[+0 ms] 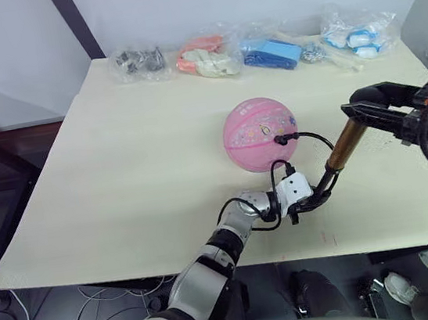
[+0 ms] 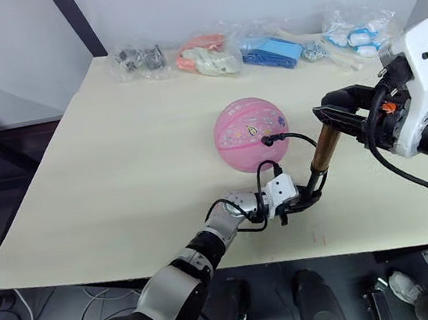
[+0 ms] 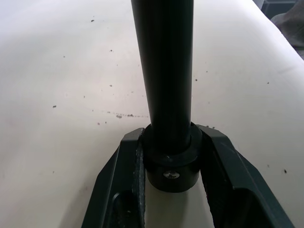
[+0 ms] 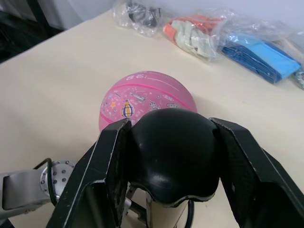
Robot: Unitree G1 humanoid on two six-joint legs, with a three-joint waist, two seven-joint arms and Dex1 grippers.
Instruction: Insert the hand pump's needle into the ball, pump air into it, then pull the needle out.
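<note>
Left end effector (image 1: pixel 314 198): it is closed on the black lower end of the hand pump (image 1: pixel 345 145), low over the front part of the worktop (image 1: pixel 121 172); the left wrist view shows both fingers (image 3: pixel 118 190) pressed on the black collar.
Right end effector (image 2: pixel 334 112): it grips the black T-handle (image 4: pixel 173 156) at the top of the pump, one finger on each side.
Hand pump: it stands tilted, just to the right of the ball, with the lower end toward the front edge.
Hose (image 1: pixel 314 137): thin and black, it curves from the pump's base up to the ball.
Needle (image 1: pixel 280 139): its black fitting sits against the right side of the ball; the pin itself cannot be seen.
Ball (image 1: pixel 258 134): pink, it rests on the worktop near the middle.
Plastic bags (image 1: pixel 263 49): they lie in a row along the far edge, well apart from the ball.
</note>
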